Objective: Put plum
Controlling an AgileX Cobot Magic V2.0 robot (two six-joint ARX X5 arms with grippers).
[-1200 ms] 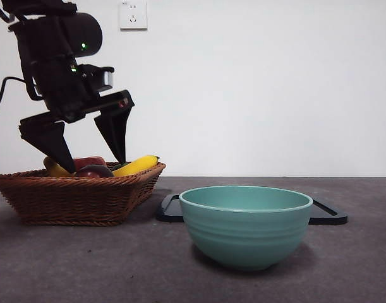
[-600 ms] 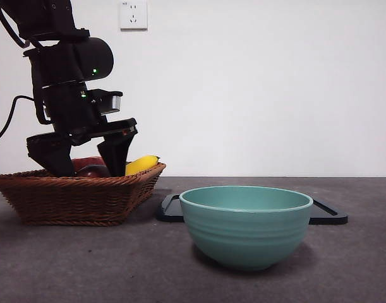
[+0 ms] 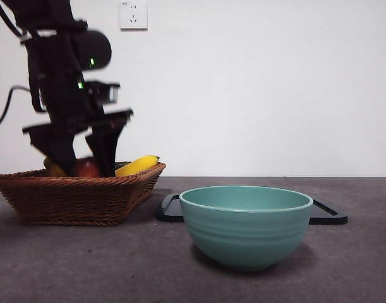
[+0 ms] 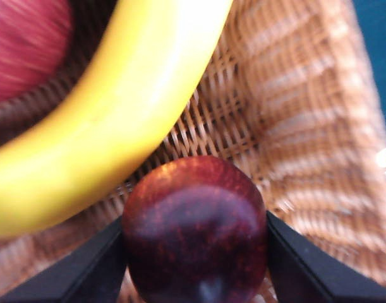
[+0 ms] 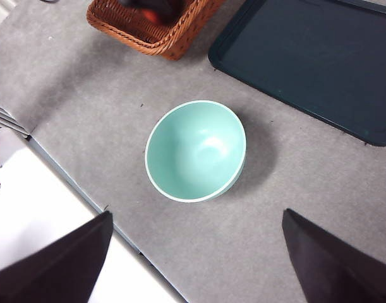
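The plum [image 4: 196, 233], dark maroon and round, fills the left wrist view, pinched between the two black jaws of my left gripper [image 4: 196, 252], which is shut on it just above the wicker basket [image 4: 300, 132] floor. In the front view the left gripper [image 3: 85, 161] reaches down into the basket [image 3: 72, 196] at the left, blurred by motion; I cannot make out the plum there. My right gripper [image 5: 196, 259] hangs open high above the table, off to the side of the green bowl [image 5: 196, 151].
A yellow banana [image 4: 117, 107] and a brighter red fruit [image 4: 25, 44] lie in the basket beside the plum. The green bowl [image 3: 246, 224] stands at the front centre, with a dark flat tray [image 3: 328, 214] behind it.
The left gripper dropped into the basket with its jaws apart, then closed them on the plum. It now sits slightly higher than half a second ago.
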